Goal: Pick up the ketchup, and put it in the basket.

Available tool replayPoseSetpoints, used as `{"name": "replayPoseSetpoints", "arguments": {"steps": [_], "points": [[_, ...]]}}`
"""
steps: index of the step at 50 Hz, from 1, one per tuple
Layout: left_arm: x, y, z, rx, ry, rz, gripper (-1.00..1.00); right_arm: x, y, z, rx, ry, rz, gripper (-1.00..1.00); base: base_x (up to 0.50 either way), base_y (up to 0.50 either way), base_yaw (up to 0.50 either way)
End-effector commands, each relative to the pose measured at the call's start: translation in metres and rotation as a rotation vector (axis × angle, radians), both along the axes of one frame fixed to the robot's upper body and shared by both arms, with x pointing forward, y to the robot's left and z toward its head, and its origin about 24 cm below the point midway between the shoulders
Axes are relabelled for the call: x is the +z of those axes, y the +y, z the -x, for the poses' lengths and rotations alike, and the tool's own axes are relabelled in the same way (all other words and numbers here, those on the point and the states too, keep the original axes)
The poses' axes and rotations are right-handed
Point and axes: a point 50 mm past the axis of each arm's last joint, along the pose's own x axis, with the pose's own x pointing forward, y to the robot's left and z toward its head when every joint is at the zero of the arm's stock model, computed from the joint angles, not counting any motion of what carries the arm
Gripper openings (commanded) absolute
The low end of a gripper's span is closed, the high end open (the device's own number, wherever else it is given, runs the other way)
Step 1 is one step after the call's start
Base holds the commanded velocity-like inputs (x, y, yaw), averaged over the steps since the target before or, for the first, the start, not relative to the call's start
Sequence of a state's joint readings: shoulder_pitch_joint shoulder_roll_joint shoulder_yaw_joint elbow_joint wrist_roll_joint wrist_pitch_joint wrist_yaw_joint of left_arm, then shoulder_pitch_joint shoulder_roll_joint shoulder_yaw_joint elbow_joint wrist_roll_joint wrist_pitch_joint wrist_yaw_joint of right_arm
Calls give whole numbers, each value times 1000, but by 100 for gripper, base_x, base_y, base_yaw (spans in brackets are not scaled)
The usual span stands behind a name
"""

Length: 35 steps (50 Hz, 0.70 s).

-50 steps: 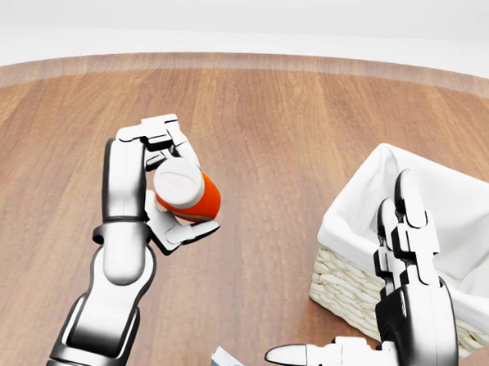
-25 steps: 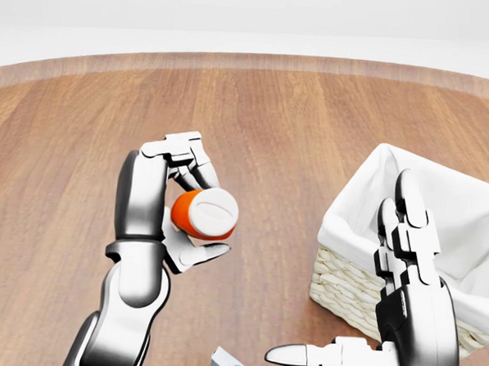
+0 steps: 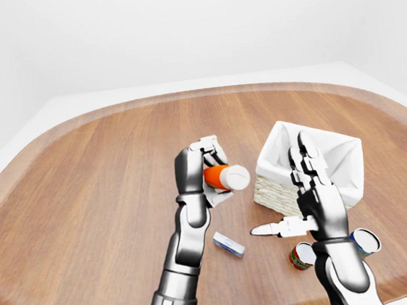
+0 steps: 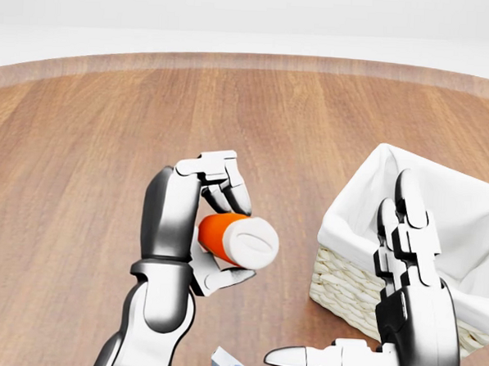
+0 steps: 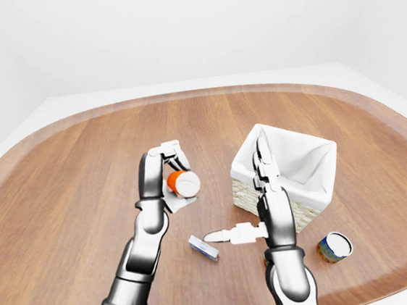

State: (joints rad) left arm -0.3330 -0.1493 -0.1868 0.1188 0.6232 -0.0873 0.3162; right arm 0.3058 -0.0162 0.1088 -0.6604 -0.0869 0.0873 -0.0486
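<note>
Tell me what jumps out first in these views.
The orange ketchup bottle, tipped sideways in the left robot hand at the head view's middle, above the wooden table. To its right sits the white-lined basket, with the open right robot hand raised beside it.

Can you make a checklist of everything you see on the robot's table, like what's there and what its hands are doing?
Surface: round wooden table, bare over most of its area.
Job's things: ketchup, orange with a white end, held lying sideways above the wood, left of the basket; basket is woven with a white cloth liner, nothing seen inside.
Clutter: small white and blue box lying flat; blue-banded can; red and green can, partly hidden by the right arm.
Grippers: left hand closed round the ketchup; right hand open, fingers pointing up beside the basket, holding nothing.
Cables: nothing seen.
Surroundings: plain white floor and walls.
</note>
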Motion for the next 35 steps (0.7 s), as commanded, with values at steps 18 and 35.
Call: {"name": "replayPoseSetpoints", "arguments": {"steps": [18,35], "points": [[-11,-30,9,-40,35,17,-95,6,1,5,9,-22,-6,100,0,0,0],[-23,-39,17,-51,64,1,-95,5,2,6,16,-17,-7,100,0,0,0]]}}
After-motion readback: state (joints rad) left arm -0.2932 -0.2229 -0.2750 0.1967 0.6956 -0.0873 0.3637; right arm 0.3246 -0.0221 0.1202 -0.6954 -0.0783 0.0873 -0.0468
